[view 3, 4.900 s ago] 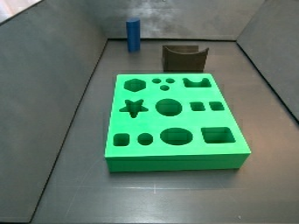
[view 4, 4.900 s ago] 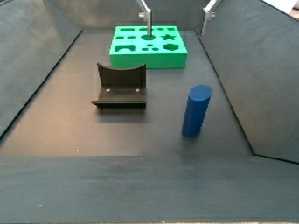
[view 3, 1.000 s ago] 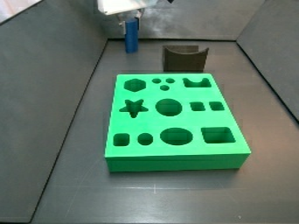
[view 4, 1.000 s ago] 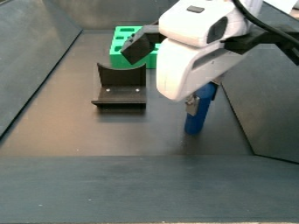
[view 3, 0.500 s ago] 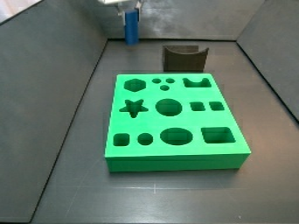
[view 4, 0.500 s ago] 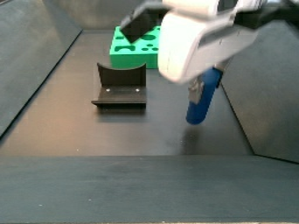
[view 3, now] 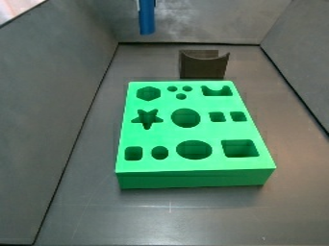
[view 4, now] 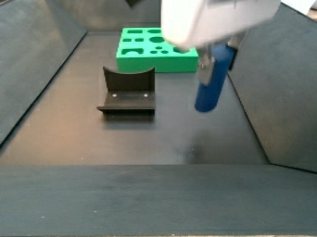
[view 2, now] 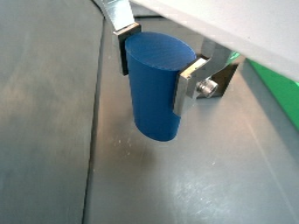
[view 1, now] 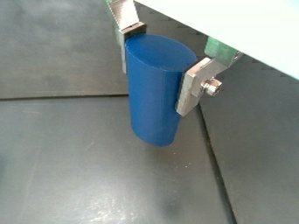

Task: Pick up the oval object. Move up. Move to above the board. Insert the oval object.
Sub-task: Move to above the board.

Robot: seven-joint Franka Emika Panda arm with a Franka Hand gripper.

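Gripper (view 1: 163, 63): the two flat silver fingers (view 2: 191, 86) are closed on the upper part of the oval object (view 1: 156, 87), a plain blue upright peg of smooth, rigid-looking material with a rounded oval section. Both wrist views show a plate pressed against each side of it, near the top.

Position: in both side views the oval object (view 4: 212, 79) hangs clear of the dark floor, upright or close to it, with a faint shadow beneath. It is near one end wall of the enclosure, well apart from the board (view 3: 193, 130), a thick bright green rectangular slab with star, hexagon, circle, oval and square cutouts, which lies flat toward the opposite end. A dark brown notched block (view 4: 128, 90) sits between the two, untouched.

Handling assessment: the peg appears stiff, light and not fragile. Its surface looks smooth, so slippage or rotation within the grip is the main concern. The present hold, high on the peg, leaves the lower end free for entry into the oval cutout (view 3: 193, 149). The oval section will need to be aligned with that cutout before lowering.

Stage: lift under way; transfer to above the board not yet done.
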